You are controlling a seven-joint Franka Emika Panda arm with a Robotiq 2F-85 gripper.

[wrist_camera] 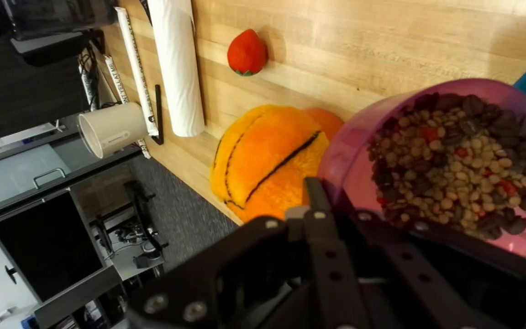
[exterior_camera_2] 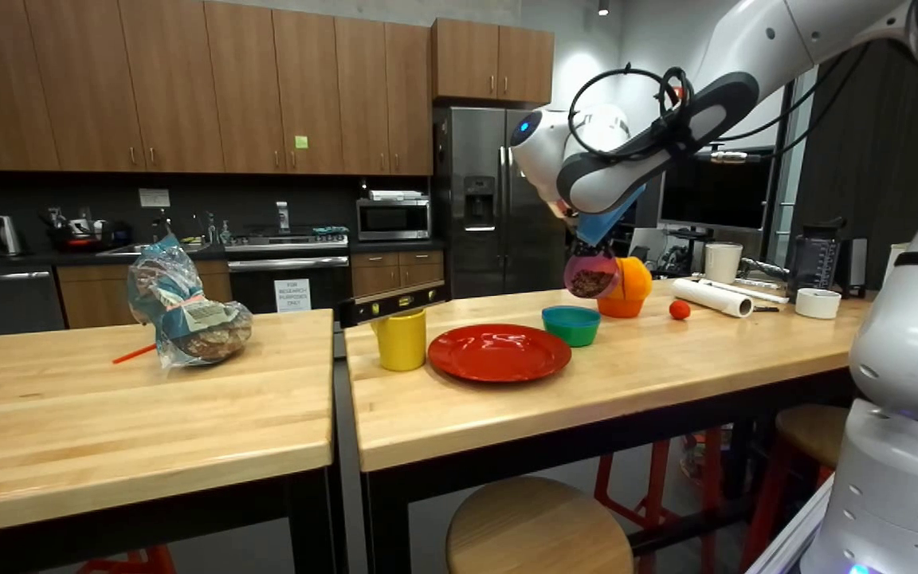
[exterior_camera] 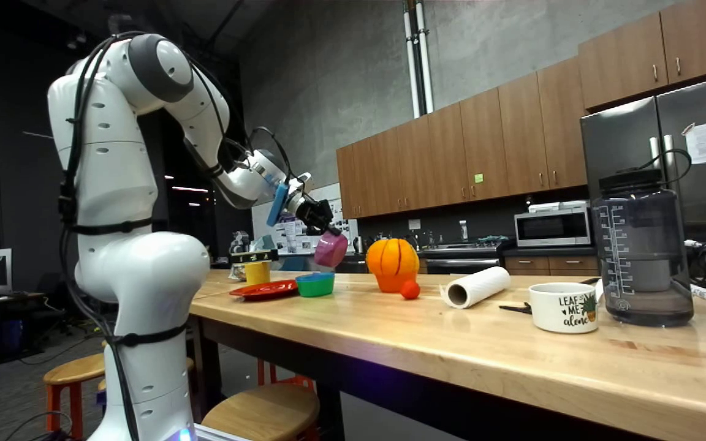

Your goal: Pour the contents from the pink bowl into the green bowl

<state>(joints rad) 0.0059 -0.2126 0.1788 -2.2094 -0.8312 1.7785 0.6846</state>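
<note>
I take the green bowl (exterior_camera_2: pixel 572 333) as my mark. In an exterior view the cup (exterior_camera_2: pixel 402 344) stands well to its left, and the plate (exterior_camera_2: pixel 499 367) lies just left of it. Above it, slightly right in both exterior views, my gripper (wrist_camera: pixel 330 201) pinches the rim of the pink bowl (exterior_camera: pixel 331 250), which hangs tilted with the mix (wrist_camera: pixel 454 169) inside. Right of the green bowl come the pumpkin (exterior_camera_2: pixel 632 281), then the strawberry (exterior_camera_2: pixel 680 309). I judge the pour is next: I should centre the low lip over the green bowl, sink close, then roll slowly so the mix slides in together, pausing if any strays toward the plate.
</note>
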